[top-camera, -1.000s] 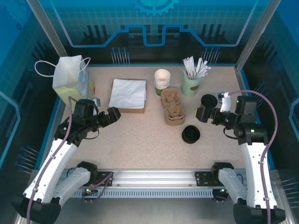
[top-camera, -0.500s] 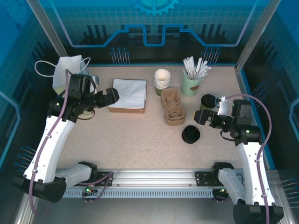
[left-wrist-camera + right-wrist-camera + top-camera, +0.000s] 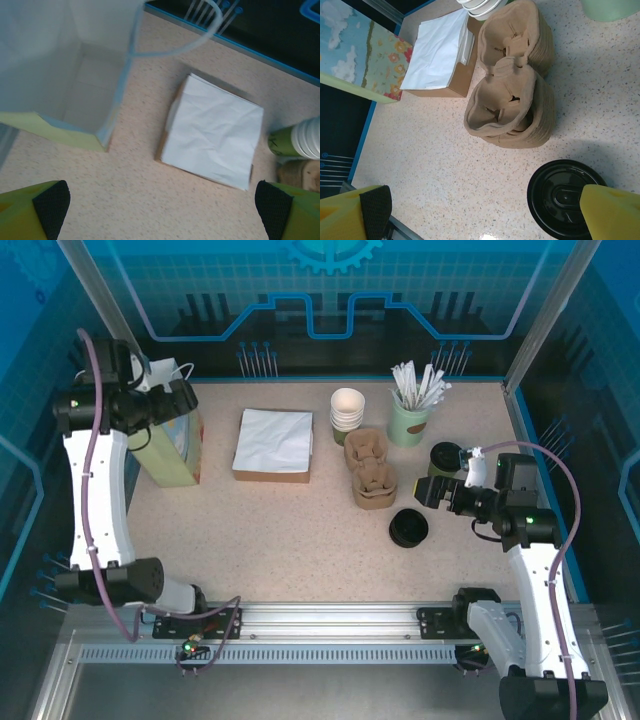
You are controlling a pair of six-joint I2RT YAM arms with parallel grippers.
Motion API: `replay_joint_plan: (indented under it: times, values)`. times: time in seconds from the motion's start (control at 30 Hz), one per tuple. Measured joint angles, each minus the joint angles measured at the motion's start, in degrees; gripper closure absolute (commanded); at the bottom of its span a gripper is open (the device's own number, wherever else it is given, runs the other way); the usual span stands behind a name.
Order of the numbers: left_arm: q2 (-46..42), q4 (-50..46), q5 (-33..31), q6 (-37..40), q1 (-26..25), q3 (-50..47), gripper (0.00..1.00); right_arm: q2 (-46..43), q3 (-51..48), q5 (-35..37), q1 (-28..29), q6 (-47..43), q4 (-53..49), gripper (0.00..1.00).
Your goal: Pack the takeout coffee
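Note:
The takeout coffee cup [image 3: 347, 410], olive-green with a white rim and inside, stands at the back centre, its upper part ringed by nested white rims; it also sits at the right edge of the left wrist view [image 3: 299, 145]. My left gripper [image 3: 168, 400] is raised at the far left over the paper bag [image 3: 172, 445], open and holding nothing [image 3: 162, 207]. My right gripper [image 3: 427, 490] hovers well above the table at the right, open and holding nothing [image 3: 490, 207], with the brown cup carrier [image 3: 510, 95] ahead of it.
A white napkin stack on a brown box [image 3: 272, 440] lies between bag and cup. A mint cup of wrapped sticks [image 3: 410, 415] stands at the back right. A black lid [image 3: 408, 528] lies on the table, and a dark-lidded cup [image 3: 445, 456] stands beside the right gripper.
The left arm has lifted and swung from near the napkin stack to the far left, above the bag. The right gripper has shifted slightly downward. Both grippers stay open.

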Motion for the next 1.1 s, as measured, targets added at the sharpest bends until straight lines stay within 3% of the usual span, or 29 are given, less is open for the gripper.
replay_joint_plan:
  times: [0.27, 0.6, 0.87, 1.1]
  values:
    - [7.5, -1.7, -3.7, 3.1, 9.2, 9.2, 0.01, 1.2, 0.1, 0.2, 0.0, -0.3, -0.5, 0.01]
    - [18.5, -1.7, -11.5, 5.0, 14.3, 14.8, 0.01, 2.1, 1.3, 1.2, 0.0, -0.4, -1.4, 0.00]
    - [25.1, -1.5, -9.5, 5.1, 19.6, 16.9, 0.05, 5.1, 2.3, 1.3, 0.0, -0.4, -1.4, 0.00]
    - [29.5, -0.2, -4.5, 5.0, 19.8, 17.4, 0.16, 5.6, 2.3, 1.5, 0.0, -0.4, -1.4, 0.00]
